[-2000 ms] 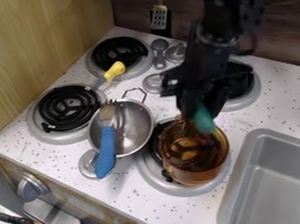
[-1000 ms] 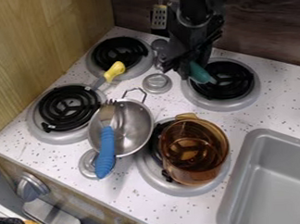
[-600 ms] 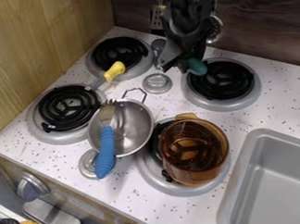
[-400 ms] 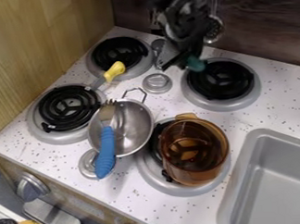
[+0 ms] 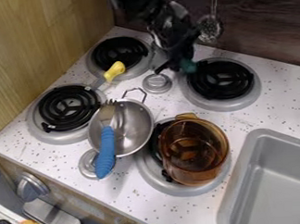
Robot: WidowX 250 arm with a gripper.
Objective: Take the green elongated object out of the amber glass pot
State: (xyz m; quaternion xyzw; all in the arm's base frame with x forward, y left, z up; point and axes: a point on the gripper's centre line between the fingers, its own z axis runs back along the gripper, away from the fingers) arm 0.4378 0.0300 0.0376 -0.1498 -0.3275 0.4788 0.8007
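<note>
- My black gripper (image 5: 179, 61) is at the back of the stove, its pincer narrowed on a small teal piece (image 5: 188, 65), as far as the dark shapes let me judge.
- That teal piece is at the pincer's tip, beside the left edge of the back right burner (image 5: 251, 84).
- I judge it light, with a little give; its rounded surface could roll or slip, so I'd grip it around the middle, with modest pressure.
- I can't tell its full shape, as the gripper covers part of it.
- The amber pot (image 5: 196, 176) looks like smooth, hard, see-through glass: slick, and I'd treat it as breakable.
- The steel pan (image 5: 136, 133) is thin, stiff and shiny, with a wire handle.
- Across it leans a fork (image 5: 105, 150), its blue grip ribbed and plastic-looking.
- The speckled counter (image 5: 273, 114) looks hard and smooth.
</note>
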